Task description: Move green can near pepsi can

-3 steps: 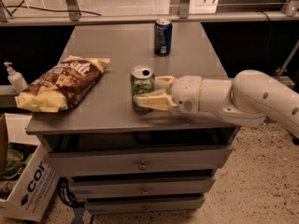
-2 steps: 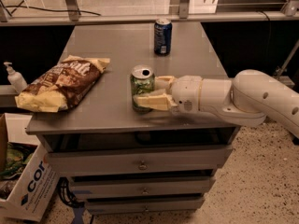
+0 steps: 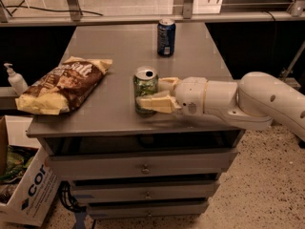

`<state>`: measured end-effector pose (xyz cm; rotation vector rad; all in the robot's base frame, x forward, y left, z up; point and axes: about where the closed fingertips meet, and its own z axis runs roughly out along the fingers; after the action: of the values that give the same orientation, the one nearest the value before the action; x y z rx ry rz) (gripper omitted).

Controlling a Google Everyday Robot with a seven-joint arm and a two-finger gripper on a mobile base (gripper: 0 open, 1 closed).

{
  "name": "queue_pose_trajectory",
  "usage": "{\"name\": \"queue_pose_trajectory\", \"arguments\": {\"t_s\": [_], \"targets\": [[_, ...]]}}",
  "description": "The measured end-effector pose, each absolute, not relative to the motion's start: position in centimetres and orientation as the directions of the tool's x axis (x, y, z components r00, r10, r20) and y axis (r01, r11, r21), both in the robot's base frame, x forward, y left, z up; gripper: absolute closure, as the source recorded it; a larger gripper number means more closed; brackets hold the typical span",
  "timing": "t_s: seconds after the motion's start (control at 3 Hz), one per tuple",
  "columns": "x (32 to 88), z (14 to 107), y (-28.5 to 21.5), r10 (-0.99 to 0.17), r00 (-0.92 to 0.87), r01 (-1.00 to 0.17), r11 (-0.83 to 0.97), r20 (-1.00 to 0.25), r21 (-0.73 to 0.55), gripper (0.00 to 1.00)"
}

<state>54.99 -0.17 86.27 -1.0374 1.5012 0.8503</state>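
Note:
The green can [image 3: 144, 86] stands upright near the front middle of the grey table top [image 3: 119, 56]. My gripper [image 3: 153, 94] reaches in from the right and its cream fingers [image 3: 156, 103] are closed around the can's lower half. The pepsi can [image 3: 166, 37], dark blue with a silver top, stands upright at the back of the table, well behind the green can and slightly to its right.
A brown and yellow chip bag [image 3: 64, 86] lies on the table's left side. A white pump bottle [image 3: 15, 79] stands left of the table. A cardboard box [image 3: 21, 185] sits on the floor at the lower left. Drawers [image 3: 143, 168] run below the top.

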Motion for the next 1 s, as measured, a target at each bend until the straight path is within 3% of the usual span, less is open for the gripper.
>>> {"name": "queue_pose_trajectory", "arguments": {"t_s": [0.33,1.0], "targets": [[54.8,90.0,-0.2,-0.105,0.008,-0.919,0.39,-0.994,-0.049,1.0],[55.0,93.5,-0.7,-0.09,0.09,-0.899,0.422,-0.992,-0.12,1.0]]}}
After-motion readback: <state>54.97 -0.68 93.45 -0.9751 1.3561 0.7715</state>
